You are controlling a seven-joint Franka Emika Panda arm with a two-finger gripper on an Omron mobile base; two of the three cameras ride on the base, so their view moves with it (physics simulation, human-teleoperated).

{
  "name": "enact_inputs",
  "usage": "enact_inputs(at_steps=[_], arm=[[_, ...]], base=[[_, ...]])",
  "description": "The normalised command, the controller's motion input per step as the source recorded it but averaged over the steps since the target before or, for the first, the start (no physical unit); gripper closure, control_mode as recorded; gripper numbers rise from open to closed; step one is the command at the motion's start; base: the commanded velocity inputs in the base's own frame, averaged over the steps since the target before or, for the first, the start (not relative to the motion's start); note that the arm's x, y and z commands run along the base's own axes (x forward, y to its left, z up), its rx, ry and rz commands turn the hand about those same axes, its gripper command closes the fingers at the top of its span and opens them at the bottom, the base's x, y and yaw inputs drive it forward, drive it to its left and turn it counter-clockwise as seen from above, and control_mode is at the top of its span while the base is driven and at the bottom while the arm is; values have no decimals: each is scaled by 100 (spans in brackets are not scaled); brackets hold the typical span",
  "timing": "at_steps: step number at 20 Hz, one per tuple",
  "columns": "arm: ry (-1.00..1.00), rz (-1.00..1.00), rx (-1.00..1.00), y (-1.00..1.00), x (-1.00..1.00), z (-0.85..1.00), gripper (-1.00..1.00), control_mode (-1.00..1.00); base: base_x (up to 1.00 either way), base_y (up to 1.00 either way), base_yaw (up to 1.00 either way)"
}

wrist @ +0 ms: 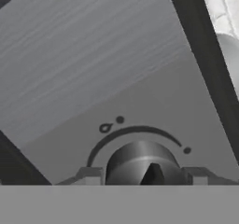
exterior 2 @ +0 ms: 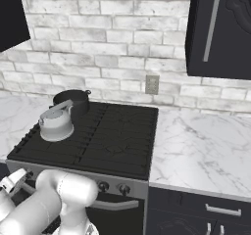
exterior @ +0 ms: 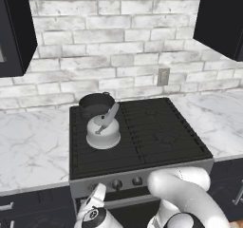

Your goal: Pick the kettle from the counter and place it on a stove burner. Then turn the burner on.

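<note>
kettle (exterior: 103, 132) (exterior 2: 56, 124) upright on the front left burner (exterior: 95, 148) (exterior 2: 41, 146) of the black cooktop (exterior: 161, 132) (exterior 2: 117, 141), off the counter (exterior: 28, 146) (exterior 2: 201, 146). grey handle slanting up toward the back, lid knob just under it. dark pot (exterior: 96, 103) (exterior 2: 73, 100) right behind the kettle on the rear left burner, close to touching, contact not clear. marble on both sides of the stove, brick wall with an outlet (exterior: 163, 76) (exterior 2: 152, 84) behind.

below the cooktop, silver front panel (exterior: 142, 175) (exterior 2: 73, 173) with small round knobs. gripper (exterior: 97, 198) (exterior 2: 17, 178) (wrist: 145, 177) low at the left end of that panel, pointed straight at 1 knob (wrist: 141, 162). in the hand view, knob large and central, sitting between the 2 fingertips (wrist: 91, 175), with an arc and flame mark printed around it. jaws partly apart, standing on either side of the knob; cannot tell whether the pads press on it or only flank it.

white arm bent low in front of the oven in both base views.
</note>
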Motion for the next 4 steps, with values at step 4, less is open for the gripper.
enact_inputs(at_steps=[4], arm=[[34, 22, -30, 0, 0, -60, 100, -100]], base=[[0, 0, 0]])
